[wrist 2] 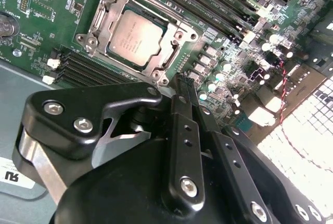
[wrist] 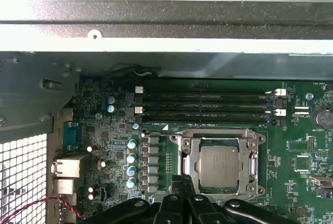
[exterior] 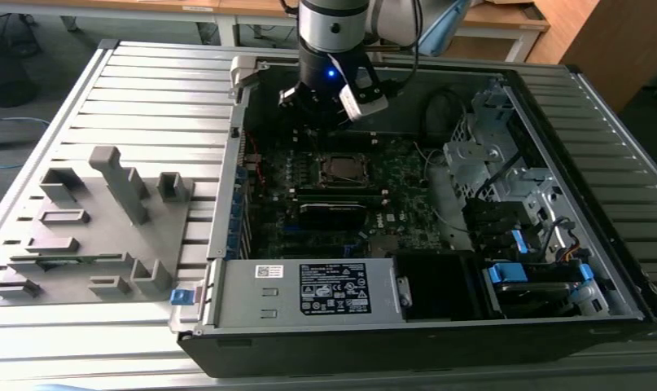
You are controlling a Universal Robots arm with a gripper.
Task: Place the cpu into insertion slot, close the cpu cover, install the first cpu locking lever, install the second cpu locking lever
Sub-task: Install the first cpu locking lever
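The cpu [wrist 2: 136, 38], a silver-grey square chip, lies flat in the insertion slot [wrist: 218, 142] on the green motherboard. The cpu cover [wrist 2: 171, 42], a silvery frame, lies down around the chip, which shows through its window. In both wrist views my gripper [wrist 2: 179, 83] hovers just beside one edge of the socket, its black fingers [wrist: 183, 181] pressed together with nothing between them. In the exterior view the gripper [exterior: 326, 110] hangs inside the open case, a little beyond the cpu [exterior: 343, 169] toward the far wall.
Long black memory slots [wrist: 208, 104] run beside the socket. The case's metal wall [wrist: 156, 26] rises close behind the board. A drive cage [exterior: 491, 155] and cables fill the exterior view's right; a power supply [exterior: 306, 289] sits in front. A grey holder fixture [exterior: 100, 228] stands outside the case.
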